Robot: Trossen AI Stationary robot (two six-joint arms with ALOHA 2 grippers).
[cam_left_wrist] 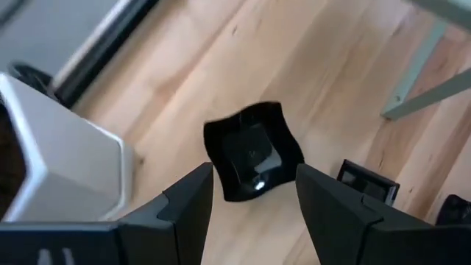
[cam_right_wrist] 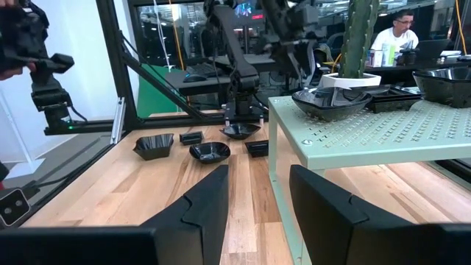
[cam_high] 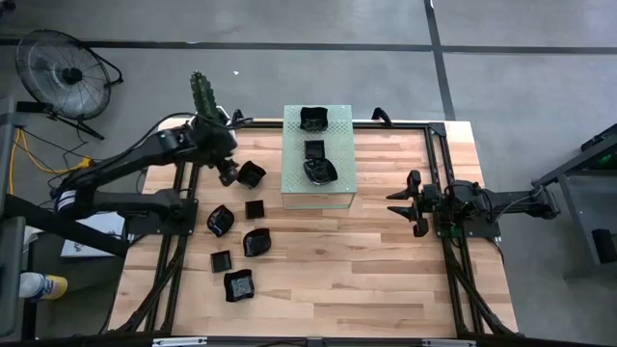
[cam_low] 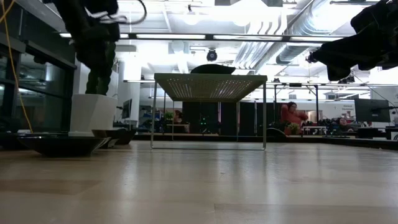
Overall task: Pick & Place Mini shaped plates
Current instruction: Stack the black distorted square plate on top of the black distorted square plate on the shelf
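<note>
A: From above, where do the black plates lie?

B: Three sit on the pale green perforated stand (cam_high: 318, 193) at the middle back of the tabletop (cam_high: 386, 280): a wavy plate (cam_high: 312, 119) at the far end, a small square plate (cam_high: 314, 149) behind the middle, and a rounder plate (cam_high: 319, 171) nearer the front. Six more lie on the wood to the stand's left; the one nearest the stand's corner is a wavy-edged plate (cam_high: 252, 174).

A: And the arms?

B: The left gripper (cam_high: 228, 174) hangs just beside that wavy-edged plate, close to the cactus (cam_high: 202, 93) at the back left corner. The right gripper (cam_high: 403, 202) waits to the right of the stand, its jaws pointing at it and holding nothing.

A: The table-level camera?

B: The stand (cam_low: 210, 86) shows on thin legs in the middle. At the left, a white pot (cam_low: 92, 114) with dark plates (cam_low: 61, 145) in front of it.

A: The left wrist camera?

B: Its jaws stand about half open and empty. The wavy-edged plate (cam_left_wrist: 253, 151) lies flat on the wood between and beyond the fingers (cam_left_wrist: 193, 202), not touching them. The white pot (cam_left_wrist: 62, 169) is just beside, and a small square plate (cam_left_wrist: 368, 181) lies on the other side.

A: The right wrist camera?

B: Jaws parted, nothing between them. The stand's edge (cam_right_wrist: 368, 143) is on the right with plates (cam_right_wrist: 330, 99) on top; more plates (cam_right_wrist: 210, 152) lie on the wood to its left.
</note>
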